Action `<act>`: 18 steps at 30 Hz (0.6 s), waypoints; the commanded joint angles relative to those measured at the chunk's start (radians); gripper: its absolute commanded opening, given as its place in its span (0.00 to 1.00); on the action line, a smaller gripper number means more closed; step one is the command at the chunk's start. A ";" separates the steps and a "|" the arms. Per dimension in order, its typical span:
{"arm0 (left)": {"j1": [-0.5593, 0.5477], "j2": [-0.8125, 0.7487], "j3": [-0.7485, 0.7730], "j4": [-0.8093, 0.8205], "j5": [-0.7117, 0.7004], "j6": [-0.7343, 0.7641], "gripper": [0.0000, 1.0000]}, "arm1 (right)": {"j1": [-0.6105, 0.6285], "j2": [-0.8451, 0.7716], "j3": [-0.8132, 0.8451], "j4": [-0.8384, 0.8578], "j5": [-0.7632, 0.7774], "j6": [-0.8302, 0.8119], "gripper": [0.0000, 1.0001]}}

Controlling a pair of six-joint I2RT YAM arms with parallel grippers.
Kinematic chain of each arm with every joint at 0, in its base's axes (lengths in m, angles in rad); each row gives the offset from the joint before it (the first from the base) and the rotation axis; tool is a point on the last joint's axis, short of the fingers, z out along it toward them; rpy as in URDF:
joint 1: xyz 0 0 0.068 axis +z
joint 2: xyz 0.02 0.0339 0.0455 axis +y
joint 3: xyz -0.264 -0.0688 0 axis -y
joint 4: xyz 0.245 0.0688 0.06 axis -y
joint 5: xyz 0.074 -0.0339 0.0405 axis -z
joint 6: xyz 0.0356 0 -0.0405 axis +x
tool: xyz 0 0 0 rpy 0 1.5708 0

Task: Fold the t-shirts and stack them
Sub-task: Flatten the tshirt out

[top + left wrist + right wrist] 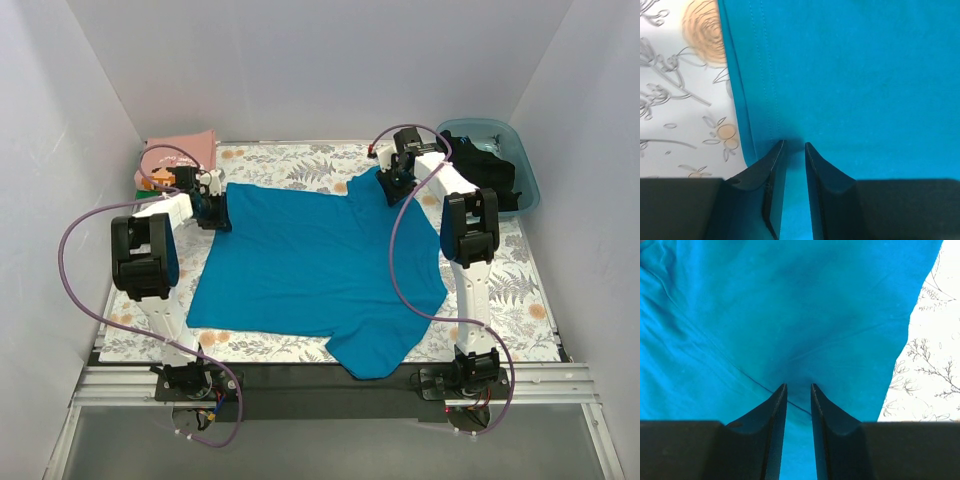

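A teal-blue t-shirt (310, 260) lies spread flat on the floral table covering (520, 290), one sleeve hanging over the near edge. My left gripper (213, 212) is at the shirt's far left corner. In the left wrist view it (795, 145) is slightly open just above the teal cloth (850, 75) just inside the stitched hem. At the far right corner, by the collar end, my right gripper (392, 188) is likewise slightly open at the shirt (790, 300), which puckers toward the gripper (797, 386). A folded pink t-shirt (178, 155) sits at the back left. A black t-shirt (480, 165) lies in the tub.
The translucent blue tub (527, 185) stands at the back right beside the right arm. White walls close in the table on three sides. Purple cables loop off both arms. Bare floral covering (680, 100) shows left of the shirt and along its right side (935, 370).
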 commanded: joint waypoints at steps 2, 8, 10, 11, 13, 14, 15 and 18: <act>0.024 -0.042 -0.031 -0.050 -0.096 0.045 0.21 | -0.002 -0.035 0.000 0.034 -0.036 0.003 0.34; 0.020 -0.050 0.202 -0.117 0.115 0.049 0.46 | -0.021 -0.126 0.000 0.110 -0.145 0.034 0.49; 0.018 -0.010 0.324 -0.117 0.128 0.030 0.50 | -0.044 -0.149 0.002 0.179 -0.148 0.076 0.52; 0.017 0.010 0.364 -0.117 0.126 0.026 0.51 | -0.052 -0.149 0.003 0.201 -0.148 0.092 0.54; 0.017 0.081 0.430 -0.117 0.097 0.020 0.52 | -0.075 -0.127 0.038 0.230 -0.126 0.118 0.57; 0.017 0.108 0.496 -0.120 0.091 0.020 0.52 | -0.081 -0.112 0.061 0.233 -0.117 0.142 0.59; 0.015 0.154 0.518 -0.124 0.083 0.020 0.52 | -0.087 -0.098 0.096 0.233 -0.111 0.147 0.59; 0.015 0.201 0.566 -0.107 0.073 0.014 0.52 | -0.100 -0.055 0.118 0.255 -0.111 0.170 0.61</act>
